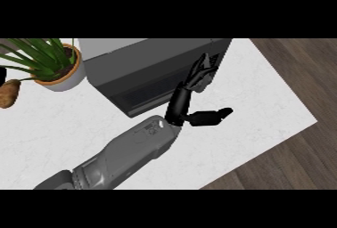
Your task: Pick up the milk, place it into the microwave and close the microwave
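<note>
Nowhere in view to find the milk; cannot tell whether it sits behind the microwave's dark front. Next outward, seeing the microwave [154, 58] at the far middle of the white marble tabletop [66, 129], grey on top, with its dark door [141, 95] facing the near side and lying flush with the body as far as can be made out. Against the right end of that door, finding the left hand [181, 101]: black, stretched out long, with straight fingers [201, 73] laid close together and pointing away towards the microwave's right front corner, tips touching or just short of it, cannot say which. Sticking out sideways to the right, well clear of the fingers, the thumb [214, 115], hovering above bare tabletop and pinching nothing. Holding nothing, curled round nothing. Behind the hand, running back down and to the left to the lower edge, the grey forearm [132, 151]. To the left of the microwave, just beside it, a potted plant [46, 62] with long green leaves in a pale pot rimmed in orange-brown. At the far left edge, near the pot, a brown potato [8, 93], partly cut off. Beyond the tabletop's right edge, dark wooden floor [289, 160].
</note>
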`<action>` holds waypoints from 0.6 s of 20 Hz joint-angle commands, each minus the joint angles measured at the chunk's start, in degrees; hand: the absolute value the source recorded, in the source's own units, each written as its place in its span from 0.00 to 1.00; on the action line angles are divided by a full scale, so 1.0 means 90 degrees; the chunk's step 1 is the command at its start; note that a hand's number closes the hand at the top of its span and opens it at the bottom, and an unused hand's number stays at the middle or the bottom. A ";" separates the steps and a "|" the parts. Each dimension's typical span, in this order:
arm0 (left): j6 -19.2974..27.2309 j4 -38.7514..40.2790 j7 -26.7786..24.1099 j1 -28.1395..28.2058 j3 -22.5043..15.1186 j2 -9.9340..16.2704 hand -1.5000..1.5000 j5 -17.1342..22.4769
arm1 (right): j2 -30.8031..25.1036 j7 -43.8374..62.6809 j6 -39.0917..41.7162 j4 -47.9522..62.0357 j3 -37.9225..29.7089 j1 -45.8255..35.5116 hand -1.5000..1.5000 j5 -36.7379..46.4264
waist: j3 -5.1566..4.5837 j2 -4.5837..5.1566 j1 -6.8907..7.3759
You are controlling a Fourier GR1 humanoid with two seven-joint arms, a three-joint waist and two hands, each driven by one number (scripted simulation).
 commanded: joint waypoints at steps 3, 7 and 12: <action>0.0260 0.1144 0.0626 -0.0530 -0.0312 0.0013 0.00 -0.0256 | -0.0086 0.0092 -0.0035 -0.0008 -0.0068 -0.0032 0.00 -0.0164 | 0.0081 0.0002 0.0085; 0.0733 0.1632 0.0854 -0.0639 -0.0408 0.0218 0.00 -0.0435 | -0.0120 0.0138 -0.0072 -0.0025 -0.0115 0.0047 0.00 -0.0178 | 0.0090 -0.0054 0.0287; 0.0818 0.1820 0.1144 -0.0891 -0.0483 0.0135 0.00 -0.0491 | -0.0142 0.0171 -0.0120 -0.0048 -0.0184 0.0103 0.00 -0.0242 | 0.0076 -0.0063 0.0423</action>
